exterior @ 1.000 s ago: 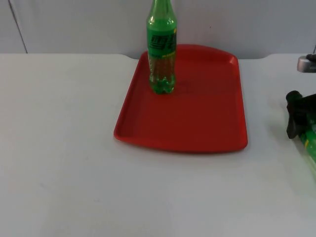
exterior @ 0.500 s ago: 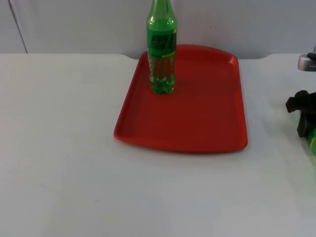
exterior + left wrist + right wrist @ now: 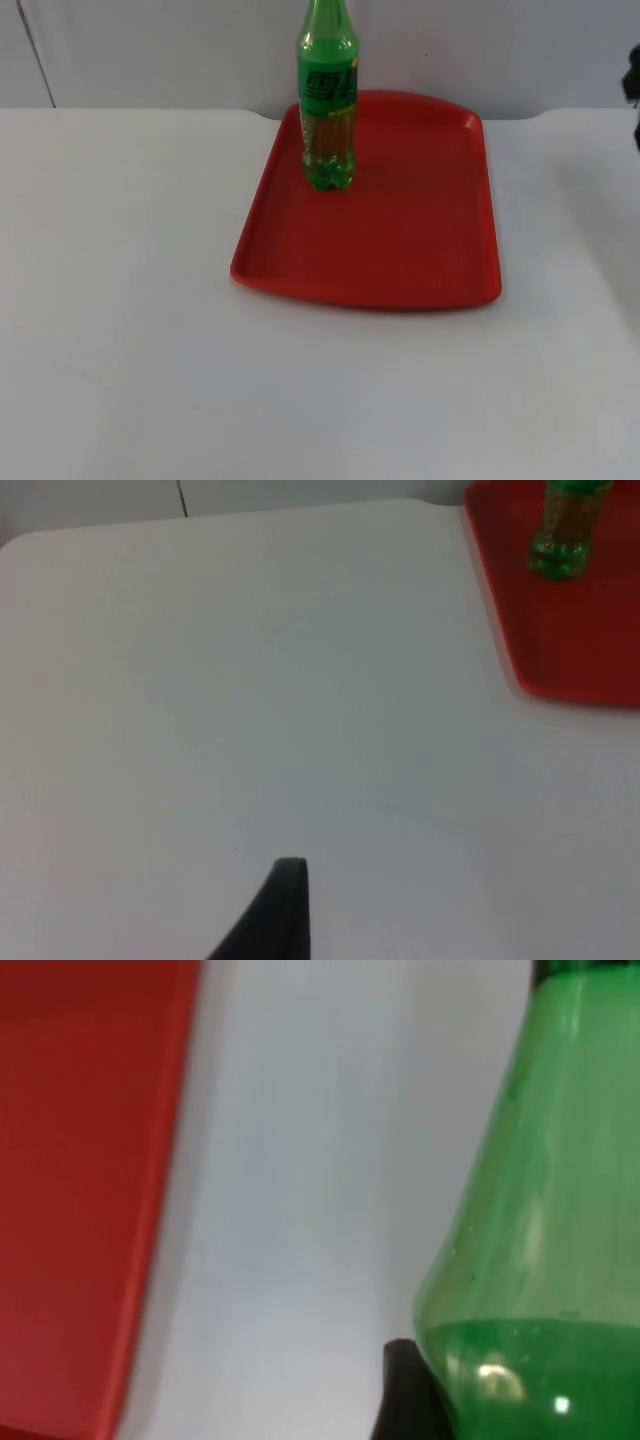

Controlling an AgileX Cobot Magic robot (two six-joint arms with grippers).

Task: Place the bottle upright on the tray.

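A green bottle (image 3: 327, 110) with a green label stands upright on the back left part of the red tray (image 3: 400, 260). From the left wrist view that bottle (image 3: 565, 530) and the tray (image 3: 580, 640) lie far ahead of my left gripper (image 3: 280, 910), which waits low over bare table. My right gripper (image 3: 500, 1410) is shut on a second green bottle (image 3: 540, 1260), one black fingertip (image 3: 402, 1392) pressed against its side. This bottle hangs over white table just beside the tray's edge (image 3: 80, 1160). A dark piece of the right arm (image 3: 634, 88) juts in at the table's far right.
The white table top (image 3: 130, 300) spreads wide to the left of and in front of the tray. A grey partition wall (image 3: 150, 50) closes off the back.
The right arm, carrying its green bottle, has moved up from the middle of the right edge toward the upper right and almost out of the top view. The bottle on the tray stayed put.
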